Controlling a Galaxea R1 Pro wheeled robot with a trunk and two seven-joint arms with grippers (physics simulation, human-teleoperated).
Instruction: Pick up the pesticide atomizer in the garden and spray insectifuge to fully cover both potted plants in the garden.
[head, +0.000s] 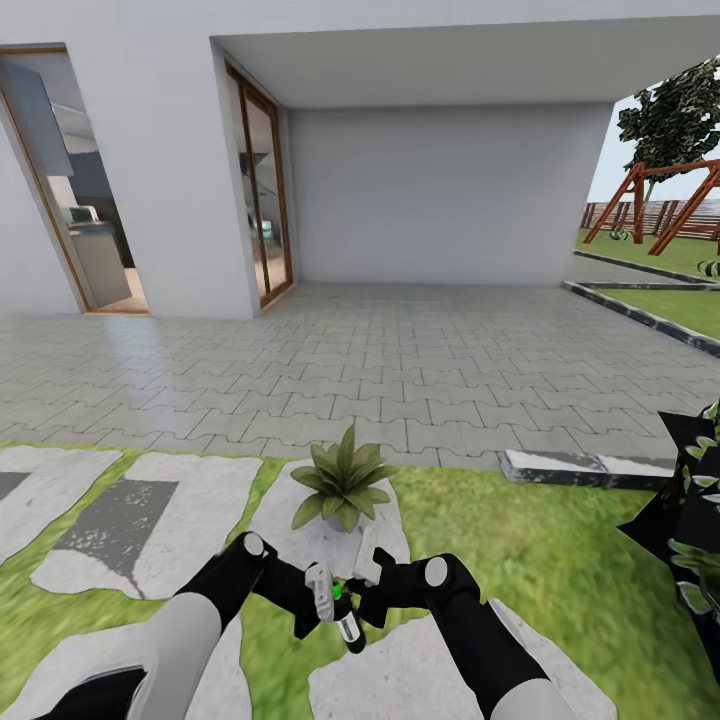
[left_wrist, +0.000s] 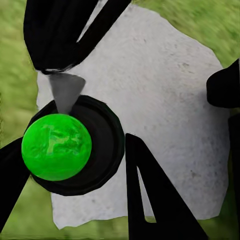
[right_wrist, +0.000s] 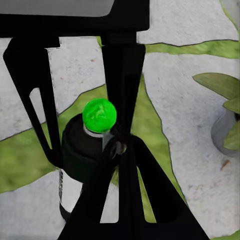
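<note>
**Q:** Where is the pesticide atomizer (head: 345, 612), and what holds it?

**A:** Bottom centre of the head view, between the two arms and low over a stepping stone (head: 330, 540). The left gripper has its jaws closed on the dark round body. The right gripper stands just beside the bottle.

**Q:** Why this pose?

**A:** Probably to aim the bottle at the potted plant (head: 343, 480), which stands on another stone just above the grippers in the frame. Holding close to the plant should help the spray cover it.

**Q:** What forms and surfaces appear?

**A:** The bottle is slim and dark and shows a glossy green ball at the centre of its round end in both wrist views. The plant is a rosette of pointed green leaves in a small grey pot. The stone is pale, irregular and speckled, the lawn (head: 520, 540) rough green, and the paving (head: 400, 370) interlocking grey block.
</note>
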